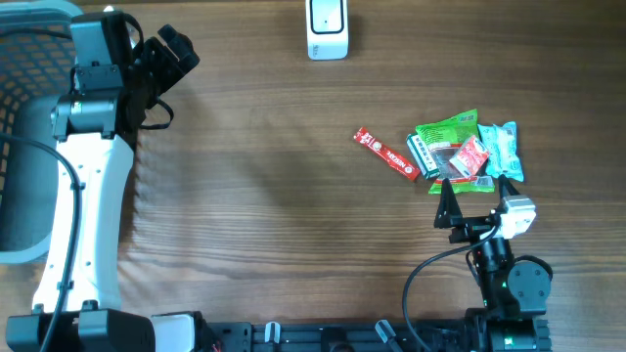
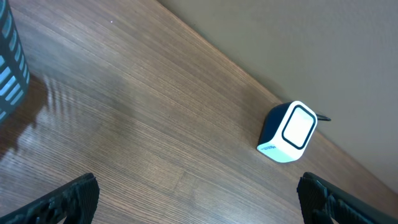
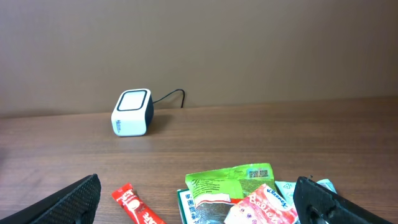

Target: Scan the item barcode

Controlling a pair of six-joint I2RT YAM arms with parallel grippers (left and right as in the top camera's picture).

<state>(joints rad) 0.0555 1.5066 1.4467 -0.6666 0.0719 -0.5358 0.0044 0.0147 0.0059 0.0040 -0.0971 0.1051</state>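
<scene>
The barcode scanner (image 1: 327,27), a small white and dark-blue block, stands at the table's far edge; it also shows in the left wrist view (image 2: 288,132) and the right wrist view (image 3: 132,112). The items lie in a pile at the right: a red stick packet (image 1: 385,154) (image 3: 134,205), a green packet (image 1: 448,132) (image 3: 227,180), a pink-red tissue pack (image 1: 469,156) (image 3: 264,205) and a teal packet (image 1: 504,149). My right gripper (image 1: 476,200) (image 3: 198,199) is open just in front of the pile, holding nothing. My left gripper (image 1: 171,54) (image 2: 202,205) is open and empty at the far left.
A blue-grey mesh basket (image 1: 24,117) (image 2: 9,56) stands at the left edge, beside the left arm. The scanner's black cable (image 3: 171,96) runs off behind it toward the wall. Bare wooden tabletop (image 1: 264,196) lies between the two arms.
</scene>
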